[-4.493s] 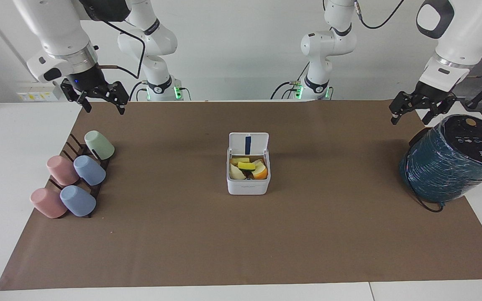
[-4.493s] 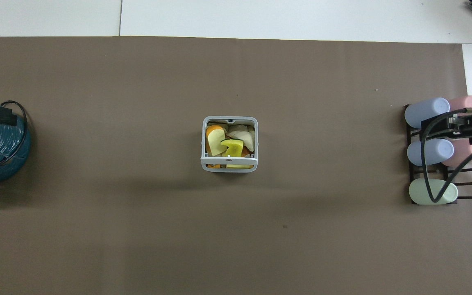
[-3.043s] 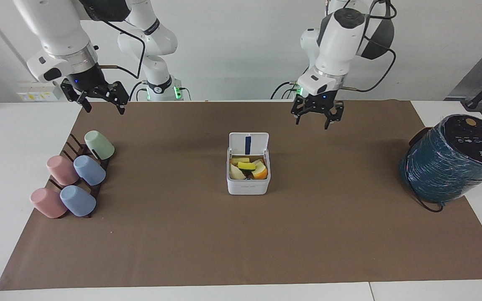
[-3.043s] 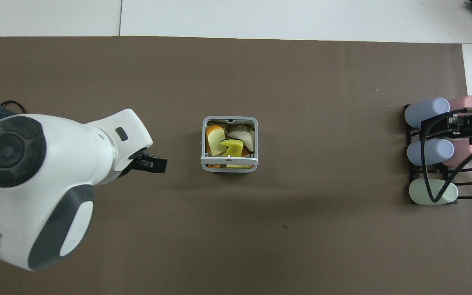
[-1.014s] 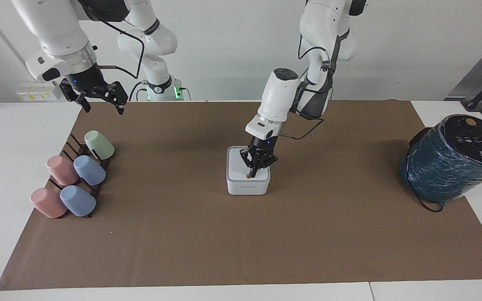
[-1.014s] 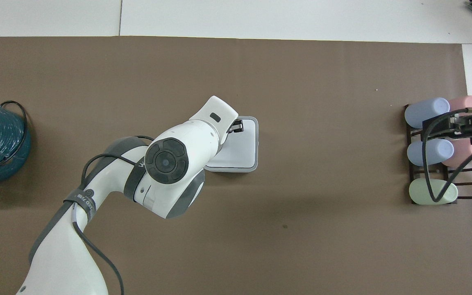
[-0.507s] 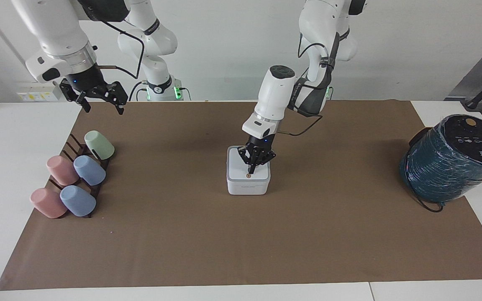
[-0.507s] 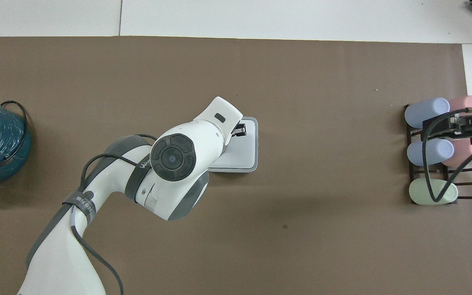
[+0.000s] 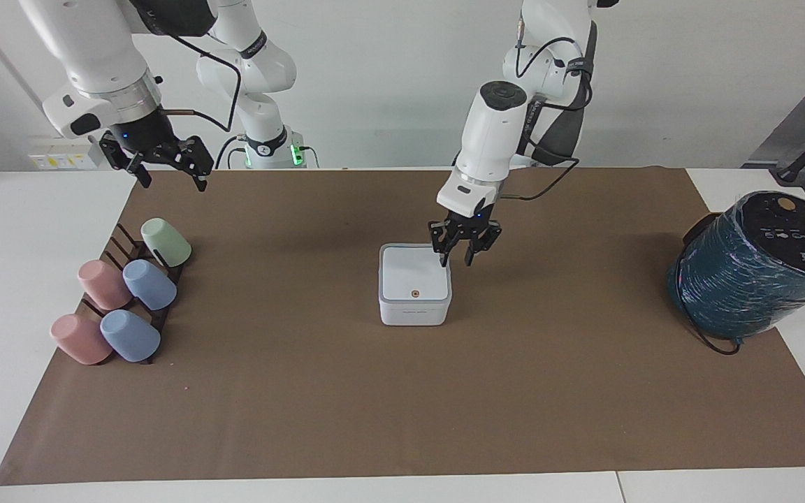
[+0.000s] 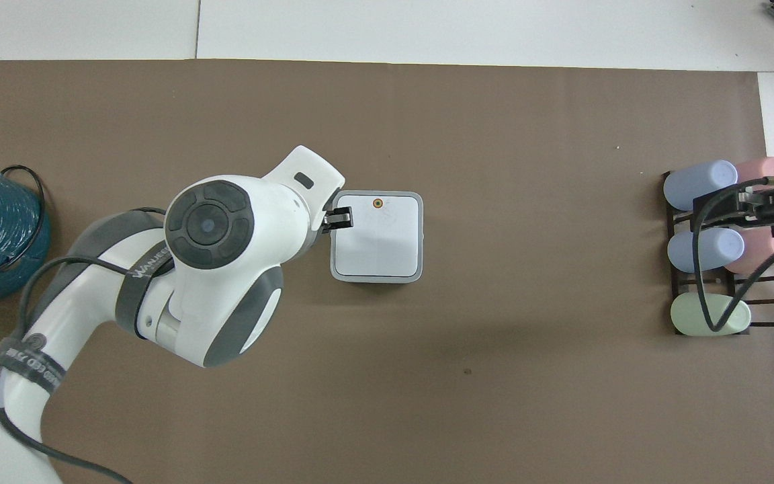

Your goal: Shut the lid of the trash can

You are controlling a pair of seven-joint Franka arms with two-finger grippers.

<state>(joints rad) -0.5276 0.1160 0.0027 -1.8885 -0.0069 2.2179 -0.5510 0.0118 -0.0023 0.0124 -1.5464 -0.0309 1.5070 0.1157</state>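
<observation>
The small white trash can [image 9: 414,312] stands in the middle of the brown mat. Its lid [image 9: 415,279] lies flat and closed on it, with the orange-brown dot up; the lid also shows in the overhead view [image 10: 377,235]. My left gripper [image 9: 455,263] is open and empty. It hangs just above the can's corner on the side toward the left arm's end, not touching the lid. In the overhead view only its tip [image 10: 340,219] shows past the arm. My right gripper [image 9: 175,185] is open and waits in the air above the cup rack.
A dark rack [image 9: 112,246] holds several pink, blue and green cups at the right arm's end. A large dark teal wrapped cylinder [image 9: 752,269] with a black cable stands at the left arm's end. The mat [image 9: 402,405] covers the table.
The lid, upright and open at first, now lies closed. Over the last second my left gripper rose off the lid, moved toward the left arm's end and opened. The right arm stayed still.
</observation>
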